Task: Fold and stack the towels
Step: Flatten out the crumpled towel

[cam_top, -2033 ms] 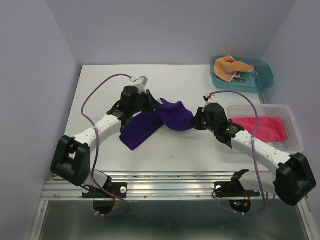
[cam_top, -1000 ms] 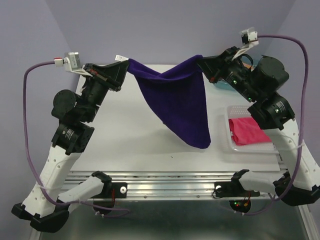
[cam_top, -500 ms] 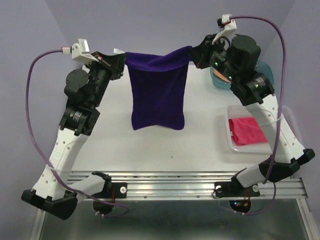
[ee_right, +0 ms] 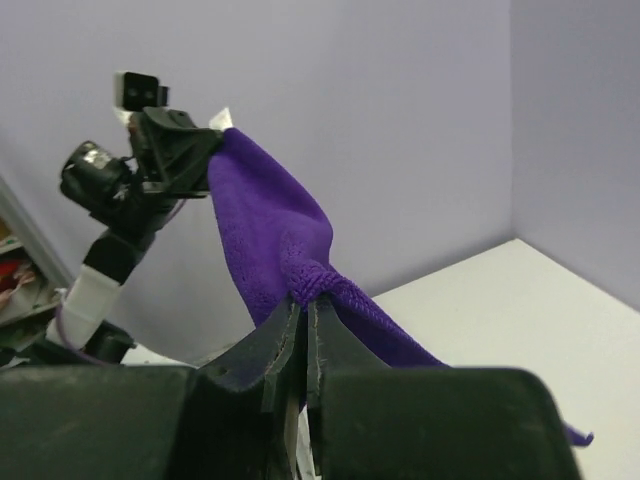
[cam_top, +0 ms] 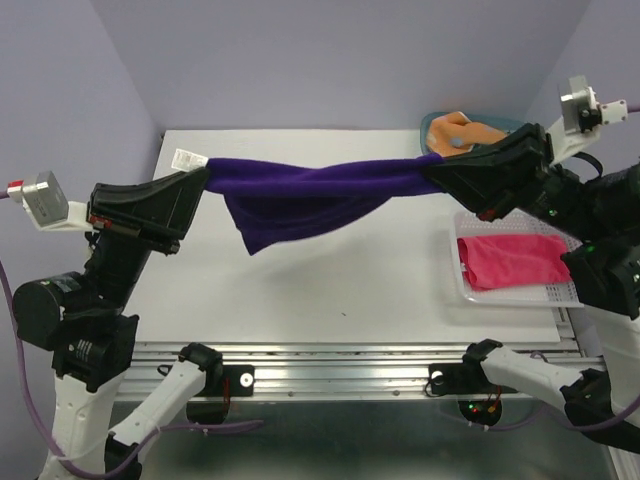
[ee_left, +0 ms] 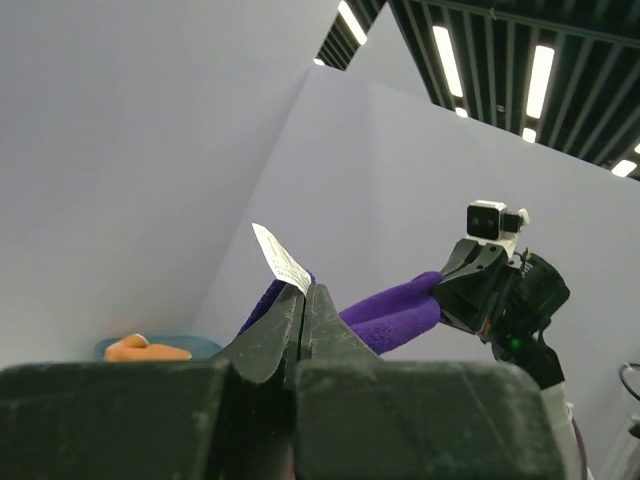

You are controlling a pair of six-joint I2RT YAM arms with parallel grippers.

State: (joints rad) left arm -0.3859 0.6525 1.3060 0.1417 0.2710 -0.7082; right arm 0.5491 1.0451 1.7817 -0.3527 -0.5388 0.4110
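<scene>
The dark purple towel hangs stretched in the air above the table, pulled taut between both grippers, its lower part sagging at the left. My left gripper is shut on the towel's left corner by its white tag; the towel shows in the left wrist view. My right gripper is shut on the right corner, seen bunched at the fingertips in the right wrist view. The pink-red towel lies in a white basket at the right. The orange dotted towel lies in a teal tray.
The teal tray sits at the table's far right corner behind my right arm. The white basket stands at the right edge. Purple walls close in the back and sides. Both arms are raised high over the table.
Both arms have spread wide apart and swung toward the camera. The purple towel, hanging down as a flat sheet half a second ago, is now pulled into a taut, nearly horizontal band.
</scene>
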